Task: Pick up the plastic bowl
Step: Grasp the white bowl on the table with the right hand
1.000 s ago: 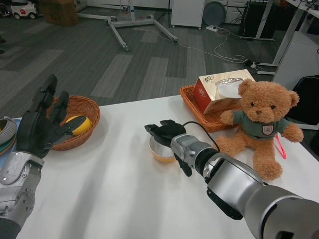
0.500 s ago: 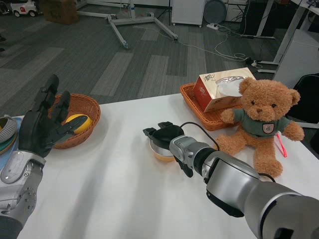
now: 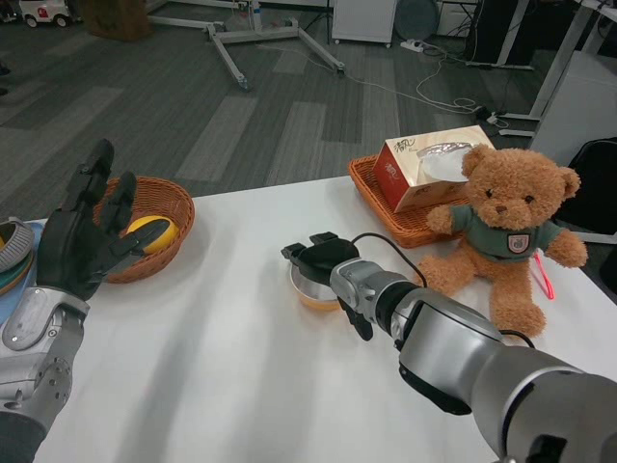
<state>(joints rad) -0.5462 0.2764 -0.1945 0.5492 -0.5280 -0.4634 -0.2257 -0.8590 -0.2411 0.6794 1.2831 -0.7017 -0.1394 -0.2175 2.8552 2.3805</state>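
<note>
On the white table (image 3: 222,367), a teddy bear (image 3: 506,236) is seated beside a red tissue box (image 3: 419,172) printed with unreadable white characters. The plastic bowl (image 3: 310,291) is mid-table under the open right hand (image 3: 323,260). The left hand (image 3: 85,236) is held spread.

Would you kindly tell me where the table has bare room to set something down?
Bare white table lies between the left hand and the right hand over the plastic bowl. The far right is crowded by the teddy bear and tissue box.
</note>
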